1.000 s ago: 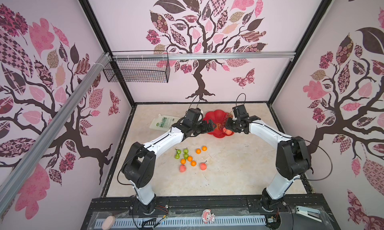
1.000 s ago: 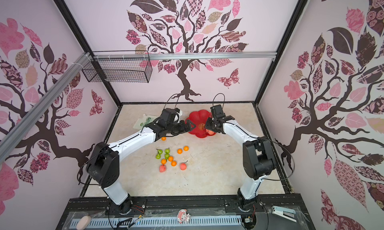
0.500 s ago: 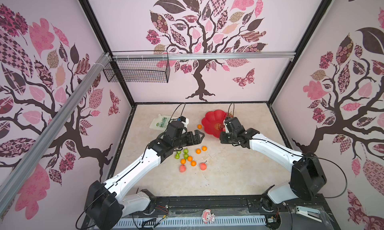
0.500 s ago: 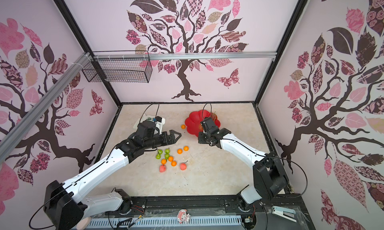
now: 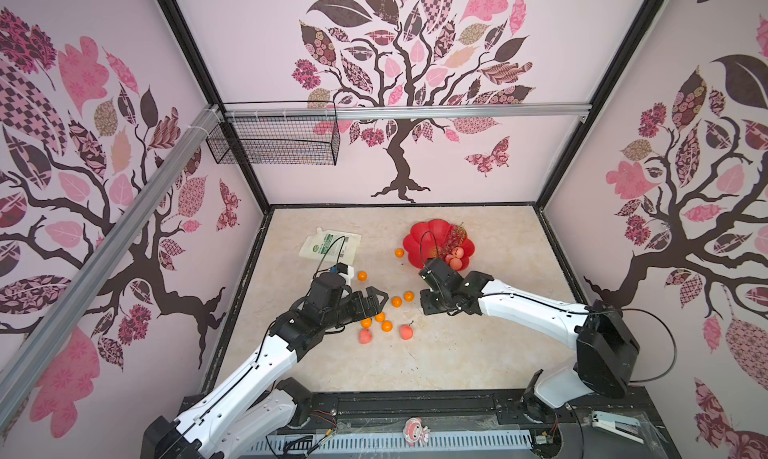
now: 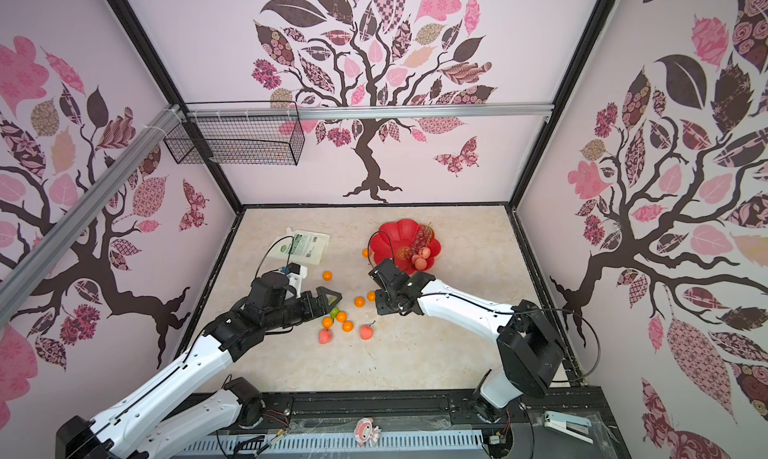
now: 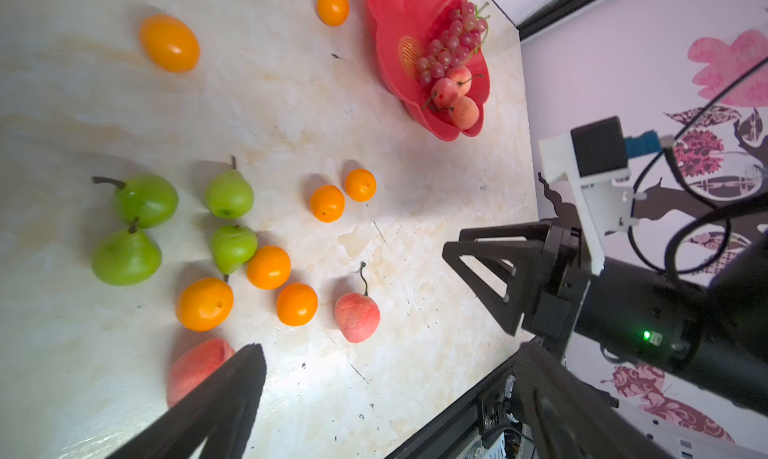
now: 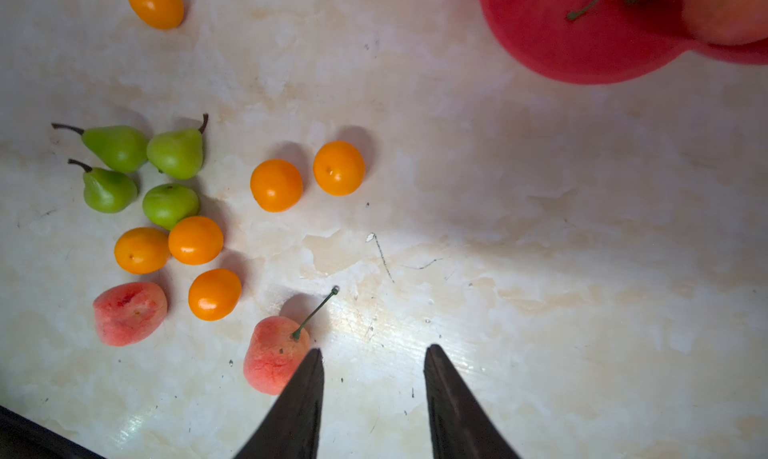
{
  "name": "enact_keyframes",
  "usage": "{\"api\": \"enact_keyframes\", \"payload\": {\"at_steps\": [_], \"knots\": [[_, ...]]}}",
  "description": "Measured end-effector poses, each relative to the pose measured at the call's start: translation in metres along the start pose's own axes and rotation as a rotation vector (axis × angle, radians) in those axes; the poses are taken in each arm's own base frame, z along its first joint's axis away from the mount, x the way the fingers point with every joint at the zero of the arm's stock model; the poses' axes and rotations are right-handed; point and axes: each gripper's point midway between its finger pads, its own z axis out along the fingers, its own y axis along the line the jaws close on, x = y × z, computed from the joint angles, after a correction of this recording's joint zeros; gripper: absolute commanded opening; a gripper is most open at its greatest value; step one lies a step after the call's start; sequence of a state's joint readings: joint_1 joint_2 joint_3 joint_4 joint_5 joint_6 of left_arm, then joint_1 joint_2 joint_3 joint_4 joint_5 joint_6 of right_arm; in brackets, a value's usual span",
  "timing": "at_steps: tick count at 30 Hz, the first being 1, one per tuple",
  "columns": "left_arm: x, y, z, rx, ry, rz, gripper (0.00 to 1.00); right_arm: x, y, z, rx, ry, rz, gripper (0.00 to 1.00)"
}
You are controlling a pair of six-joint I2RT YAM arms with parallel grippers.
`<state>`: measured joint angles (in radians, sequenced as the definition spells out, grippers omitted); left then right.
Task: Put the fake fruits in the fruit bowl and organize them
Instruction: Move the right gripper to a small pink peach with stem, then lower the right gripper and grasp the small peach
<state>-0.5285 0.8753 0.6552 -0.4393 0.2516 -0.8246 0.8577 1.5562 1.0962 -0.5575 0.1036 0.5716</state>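
Note:
The red fruit bowl [image 5: 419,239] [image 6: 390,239] [image 7: 395,29] [image 8: 582,41] stands at the back of the table. It holds a grape bunch [image 5: 455,236] [image 7: 449,45] and peaches [image 5: 456,258] [image 7: 463,112]. Loose on the table lie several oranges [image 5: 397,301] [image 8: 276,185], green pears [image 7: 228,195] [image 8: 174,155], a stemmed peach [image 5: 406,332] [image 8: 272,361] and another peach [image 5: 365,336] [image 8: 129,313]. My left gripper [image 5: 380,305] [image 7: 390,349] hangs wide open and empty over the pears, hiding them in the top left view. My right gripper [image 5: 426,305] [image 8: 372,349] is open and empty, one finger beside the stemmed peach.
A white pouch with a green label [image 5: 330,245] lies at the back left. One orange [image 5: 399,252] sits just left of the bowl, another [image 5: 362,275] nearer the pouch. A black wire basket [image 5: 274,141] hangs on the rail. The black frame edge [image 5: 415,394] borders the table's front.
Both grippers have drawn back from the bowl to the loose fruits nearer the front. The right gripper's jaws have spread wider.

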Motion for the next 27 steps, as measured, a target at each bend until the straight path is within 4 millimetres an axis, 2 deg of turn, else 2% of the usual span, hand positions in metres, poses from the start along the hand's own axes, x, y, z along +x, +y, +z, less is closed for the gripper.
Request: {"api": "enact_keyframes", "payload": {"at_steps": [5, 10, 15, 19, 27], "knots": [[-0.008, 0.036, -0.009, -0.013, -0.030, -0.133, 0.98, 0.014, 0.028, 0.009, -0.018, 0.044, -0.034, 0.52], [-0.010, 0.052, -0.014, 0.008, -0.030, -0.214, 0.98, 0.026, 0.049, 0.014, -0.036, 0.087, -0.074, 0.53], [-0.007, 0.061, -0.015, 0.028, -0.012, -0.266, 0.98, 0.038, 0.059, 0.026, -0.016, 0.139, -0.116, 0.55], [-0.006, 0.059, -0.016, 0.045, -0.002, -0.275, 0.97, 0.046, 0.056, 0.035, 0.014, 0.174, -0.141, 0.55], [-0.005, 0.058, -0.017, 0.050, 0.000, -0.274, 0.97, 0.050, 0.055, 0.048, 0.053, 0.216, -0.187, 0.55]]}}
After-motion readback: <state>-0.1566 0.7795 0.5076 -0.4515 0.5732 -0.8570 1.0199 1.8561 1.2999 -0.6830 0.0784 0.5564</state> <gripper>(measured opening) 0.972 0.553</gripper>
